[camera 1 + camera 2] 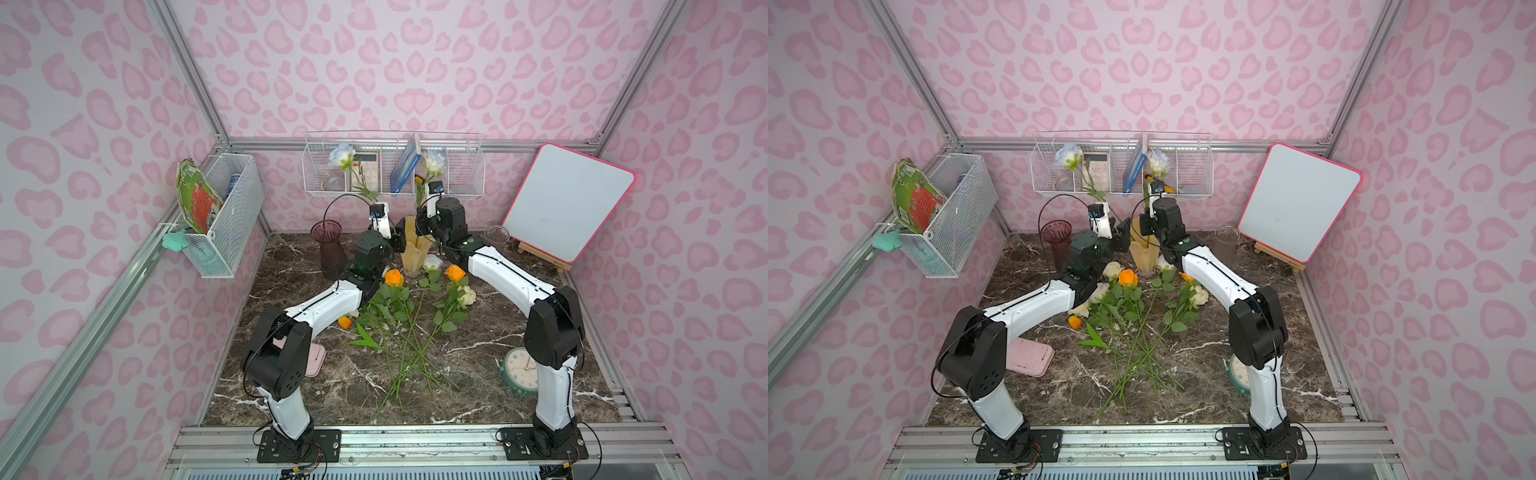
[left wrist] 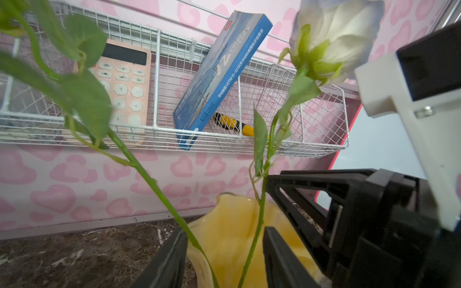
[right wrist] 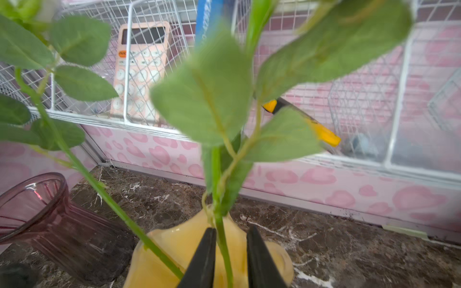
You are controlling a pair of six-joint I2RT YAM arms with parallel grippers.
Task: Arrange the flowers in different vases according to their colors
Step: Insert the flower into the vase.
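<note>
Two pale blue-white roses (image 1: 343, 156) (image 1: 434, 162) stand with their stems in the yellow vase (image 1: 413, 253) at the back middle. In the left wrist view my left gripper (image 2: 224, 232) is open just above the vase rim (image 2: 232, 239), with both stems passing between its fingers. My right gripper (image 3: 231, 229) is open too, one stem (image 3: 220, 239) loose in its narrow gap. The purple vase (image 1: 330, 249) and the clear vase (image 1: 496, 237) stand empty. Orange roses (image 1: 394, 277) (image 1: 455, 273), a cream rose (image 1: 467, 296) and a tulip bud (image 1: 345, 322) lie on the table.
A wire basket (image 1: 465, 183) on the back wall holds a calculator (image 2: 124, 87), a blue box (image 2: 219, 79) and a yellow knife. A whiteboard on an easel (image 1: 567, 203) stands back right, a green clock (image 1: 519, 370) by the right arm, a pink box (image 1: 318, 359) by the left.
</note>
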